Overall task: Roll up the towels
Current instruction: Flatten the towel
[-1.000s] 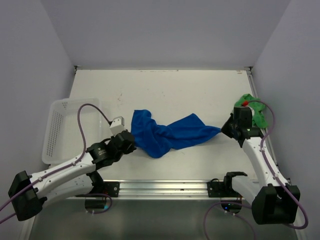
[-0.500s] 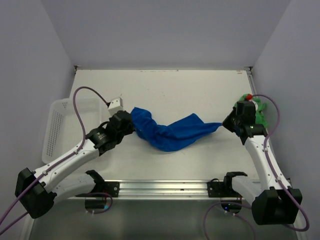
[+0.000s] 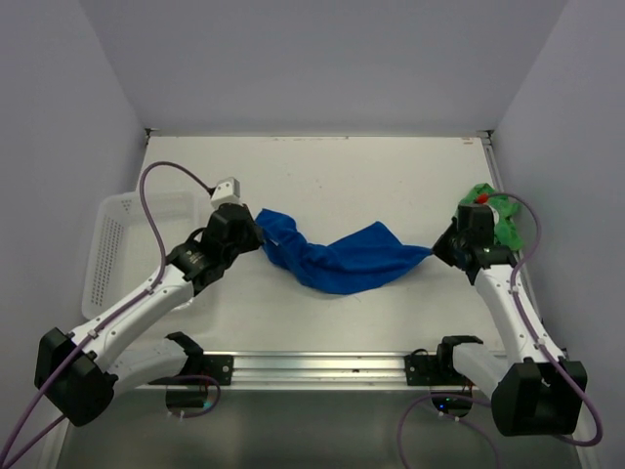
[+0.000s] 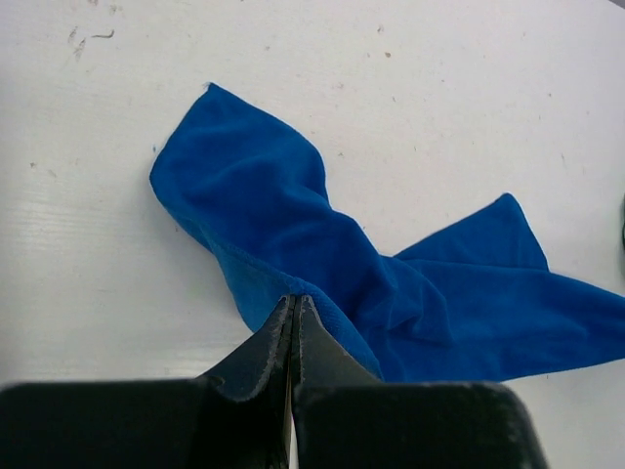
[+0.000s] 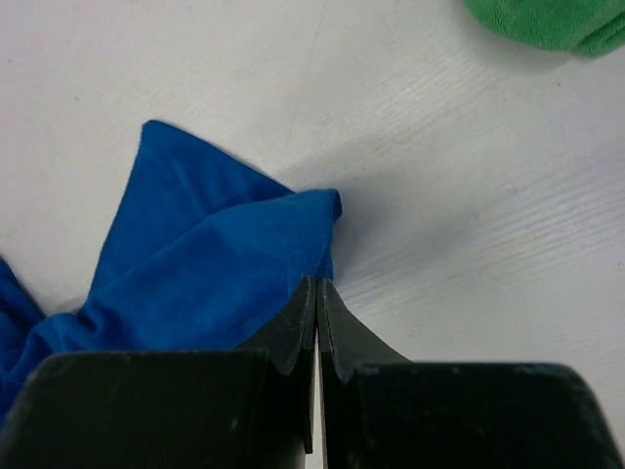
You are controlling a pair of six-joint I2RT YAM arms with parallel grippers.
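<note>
From above, the blue towel (image 3: 337,259) stretches across the table (image 3: 322,176) between the left end effector (image 3: 256,234) and the right end effector (image 3: 437,250), with the green towel (image 3: 500,223) bunched at the right edge. The left wrist view adds the grip: shut tight on one towel edge. The right wrist view shows the other clamped on the opposite corner.

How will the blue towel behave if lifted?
Probably floppy: the blue towel lies twisted and creased between the left hand and right hand. Likely light: corner pinches seem to hold it. Its middle would probably sag.
</note>
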